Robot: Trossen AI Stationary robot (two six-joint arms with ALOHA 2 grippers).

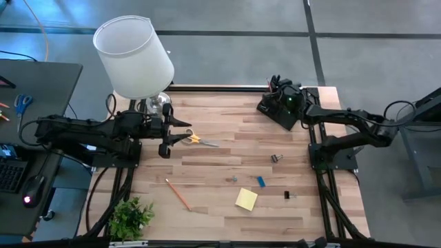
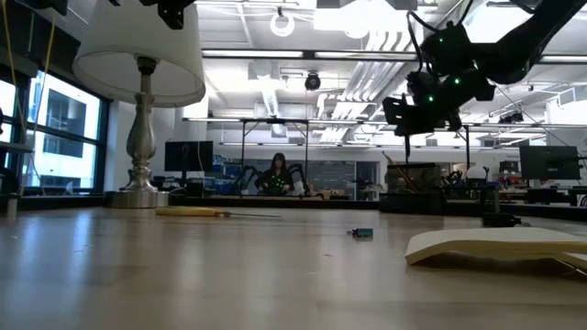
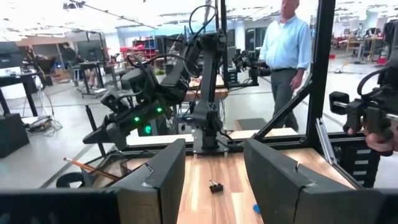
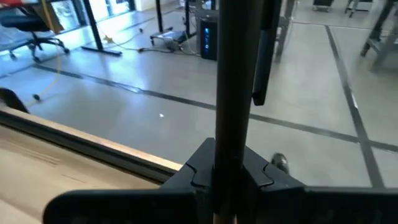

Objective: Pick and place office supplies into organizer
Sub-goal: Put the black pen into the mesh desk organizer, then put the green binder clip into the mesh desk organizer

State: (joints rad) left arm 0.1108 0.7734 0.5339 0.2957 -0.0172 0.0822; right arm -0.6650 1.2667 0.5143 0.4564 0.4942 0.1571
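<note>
Yellow-handled scissors (image 1: pixel 201 140) just beside released left claw (image 1: pixel 173 138), on its organizer (image 1: pixel 270 109) side, blades pointing away; right claw (image 1: pixel 288 98) above organizer.

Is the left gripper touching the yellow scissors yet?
No. In the high view the left gripper overlaps the scissors' yellow handles, but straight down hides any height gap; the left wrist view shows open fingers with no scissors between them.
</note>
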